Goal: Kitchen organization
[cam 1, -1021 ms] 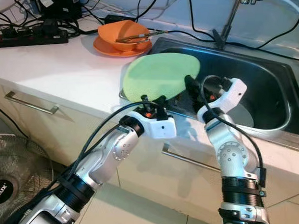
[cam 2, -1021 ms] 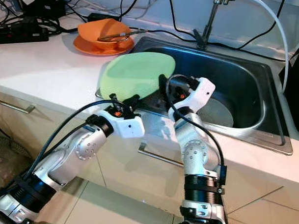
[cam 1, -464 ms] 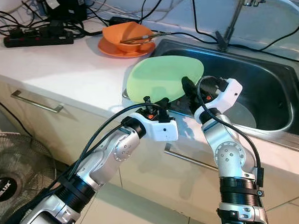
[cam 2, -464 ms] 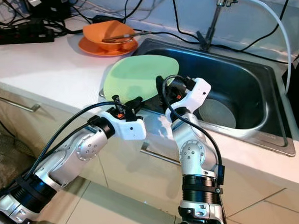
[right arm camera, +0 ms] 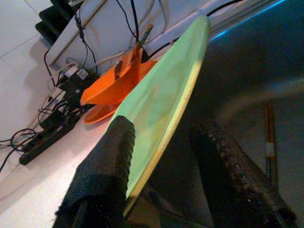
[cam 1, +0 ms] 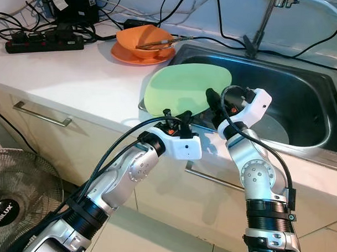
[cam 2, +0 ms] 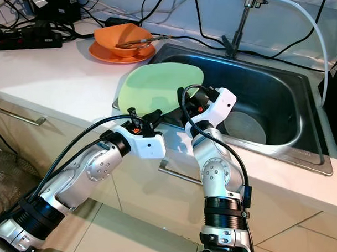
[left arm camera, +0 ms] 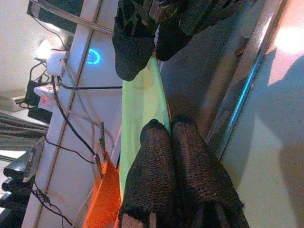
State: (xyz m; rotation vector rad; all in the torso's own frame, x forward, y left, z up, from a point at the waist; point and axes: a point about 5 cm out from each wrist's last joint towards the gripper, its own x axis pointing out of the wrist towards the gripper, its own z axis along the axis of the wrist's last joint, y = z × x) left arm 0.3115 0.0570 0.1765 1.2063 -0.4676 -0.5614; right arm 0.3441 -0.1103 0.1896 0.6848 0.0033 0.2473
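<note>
Green plate [cam 1: 183,89]: tilted over the sink's [cam 1: 303,86] left front corner, its low rim at the worktop [cam 1: 76,78] edge.
Right gripper [cam 1: 215,101]: at the plate's right rim; fingers spread wide, one above the plate and one below, not pressing it.
Left gripper [cam 1: 174,114]: at the plate's near rim; fingers closed with the rim between them.
Orange bowl [cam 1: 139,37]: on an orange plate [cam 1: 122,53] at the worktop's back edge, left of the sink.
</note>
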